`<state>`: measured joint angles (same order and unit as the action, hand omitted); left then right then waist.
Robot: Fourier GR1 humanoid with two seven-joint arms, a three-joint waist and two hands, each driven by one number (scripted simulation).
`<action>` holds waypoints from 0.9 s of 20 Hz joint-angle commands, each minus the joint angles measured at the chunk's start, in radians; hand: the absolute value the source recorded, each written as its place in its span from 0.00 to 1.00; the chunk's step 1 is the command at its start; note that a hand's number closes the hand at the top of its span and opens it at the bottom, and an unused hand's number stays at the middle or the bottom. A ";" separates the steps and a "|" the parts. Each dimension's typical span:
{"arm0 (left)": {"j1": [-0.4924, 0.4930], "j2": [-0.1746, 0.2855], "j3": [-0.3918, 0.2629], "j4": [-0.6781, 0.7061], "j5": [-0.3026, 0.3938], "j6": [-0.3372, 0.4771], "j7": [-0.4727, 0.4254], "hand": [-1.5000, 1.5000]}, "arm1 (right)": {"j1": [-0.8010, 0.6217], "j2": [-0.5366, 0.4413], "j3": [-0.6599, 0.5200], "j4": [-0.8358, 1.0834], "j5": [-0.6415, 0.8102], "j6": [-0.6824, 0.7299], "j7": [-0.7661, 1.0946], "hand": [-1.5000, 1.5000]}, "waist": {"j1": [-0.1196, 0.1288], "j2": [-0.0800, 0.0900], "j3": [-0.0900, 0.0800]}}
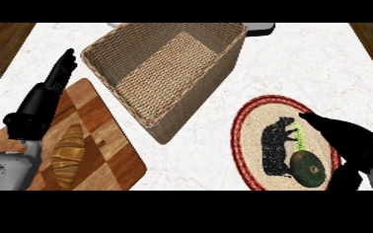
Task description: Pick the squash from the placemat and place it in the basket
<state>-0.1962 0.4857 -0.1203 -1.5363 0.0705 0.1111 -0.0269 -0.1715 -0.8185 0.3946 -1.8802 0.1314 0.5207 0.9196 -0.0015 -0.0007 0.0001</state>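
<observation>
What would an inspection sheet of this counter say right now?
Surface: white marbled counter.
Job's things: dark green squash lies on the round placemat; woven basket holds nothing.
Clutter: croissant on a wooden board; grey object at the far edge.
Hands: left hand open, resting at the left, fingers up; right hand open beside the squash, not holding it.
Cables: nothing seen.
Surroundings: brown wood beyond the far corners.
</observation>
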 commanded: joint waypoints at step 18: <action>0.008 -0.130 0.089 0.000 -0.134 -0.083 0.008 0.50 | 0.218 0.225 -0.087 0.045 0.385 -0.019 -0.212 0.00 | -0.003 0.000 0.000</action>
<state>-0.1890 0.3834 -0.0400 -1.5564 -0.0370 0.0359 -0.0084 -0.0312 -0.6061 0.3263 -1.8246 0.4625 0.5250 0.7765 -0.0019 -0.0007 0.0001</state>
